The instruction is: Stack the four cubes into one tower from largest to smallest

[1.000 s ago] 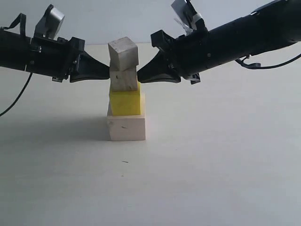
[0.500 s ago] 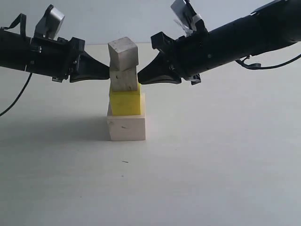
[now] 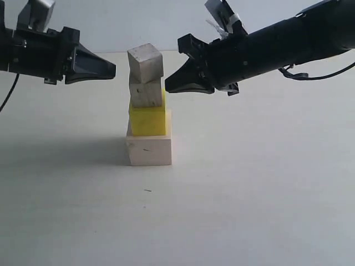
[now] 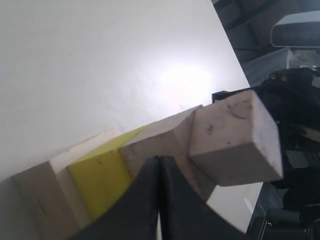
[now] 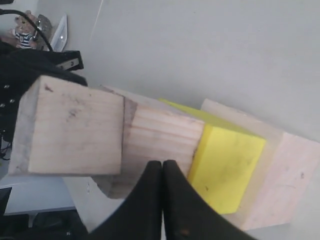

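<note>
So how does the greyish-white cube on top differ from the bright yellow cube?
The greyish-white wooden cube tops the tower; the bright yellow cube is second from bottom. The greyish-white cube sits twisted askew; the yellow cube sits square. Both belong to one tower.

Exterior cam sits raised above the desk top, looking down at a slant. It faces the tower side-on from a middling stand-off, so I get the whole column plus both arms coming in from either edge. Left wrist cam rides behind the left tool and looks along its pressed-together fingers. It's very close to the tower, frame rolled so the column runs slantwise, right arm beyond. Right wrist cam sits behind the right tool, just as close, facing the opposite side. There the column lies sideways, left arm behind it. All three share the tower; wrist cams see opposite faces.
</note>
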`<state>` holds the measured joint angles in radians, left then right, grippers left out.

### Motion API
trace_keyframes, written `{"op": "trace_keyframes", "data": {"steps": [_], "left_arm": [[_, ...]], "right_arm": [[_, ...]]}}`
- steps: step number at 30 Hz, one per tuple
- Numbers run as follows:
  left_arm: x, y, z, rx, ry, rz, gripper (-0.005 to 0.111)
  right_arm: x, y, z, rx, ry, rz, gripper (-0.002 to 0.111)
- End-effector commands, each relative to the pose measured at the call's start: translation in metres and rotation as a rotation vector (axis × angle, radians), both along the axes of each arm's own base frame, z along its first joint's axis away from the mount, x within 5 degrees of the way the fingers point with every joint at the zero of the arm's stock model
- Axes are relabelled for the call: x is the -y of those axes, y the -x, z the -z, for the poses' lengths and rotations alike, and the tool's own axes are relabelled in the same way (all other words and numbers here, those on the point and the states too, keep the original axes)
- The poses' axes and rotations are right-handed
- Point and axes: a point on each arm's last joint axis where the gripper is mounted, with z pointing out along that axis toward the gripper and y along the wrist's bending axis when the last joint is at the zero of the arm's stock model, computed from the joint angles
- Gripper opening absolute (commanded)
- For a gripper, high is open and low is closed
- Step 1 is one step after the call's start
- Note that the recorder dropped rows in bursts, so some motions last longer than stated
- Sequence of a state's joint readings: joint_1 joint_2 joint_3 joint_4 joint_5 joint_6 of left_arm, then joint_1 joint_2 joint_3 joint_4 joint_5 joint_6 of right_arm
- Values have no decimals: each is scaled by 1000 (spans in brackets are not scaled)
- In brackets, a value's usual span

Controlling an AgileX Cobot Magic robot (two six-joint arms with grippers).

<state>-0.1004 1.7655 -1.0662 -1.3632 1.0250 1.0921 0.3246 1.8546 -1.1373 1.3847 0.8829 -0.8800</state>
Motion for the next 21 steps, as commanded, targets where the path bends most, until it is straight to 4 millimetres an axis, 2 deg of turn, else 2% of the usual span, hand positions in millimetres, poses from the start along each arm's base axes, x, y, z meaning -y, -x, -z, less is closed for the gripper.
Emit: {"op": "trace_keyframes", "data": {"steps": [1, 8, 21], "left_arm": [[1, 5, -16, 29, 24, 16, 0], [3, 8, -19, 18, 44, 37, 0], [15, 13, -20, 18, 52, 76, 0]], "right_arm": [[3, 0, -17, 74, -1, 46, 0], [8, 2, -37, 148, 6, 84, 0], [4, 9, -40, 127, -28, 13, 0]]}}
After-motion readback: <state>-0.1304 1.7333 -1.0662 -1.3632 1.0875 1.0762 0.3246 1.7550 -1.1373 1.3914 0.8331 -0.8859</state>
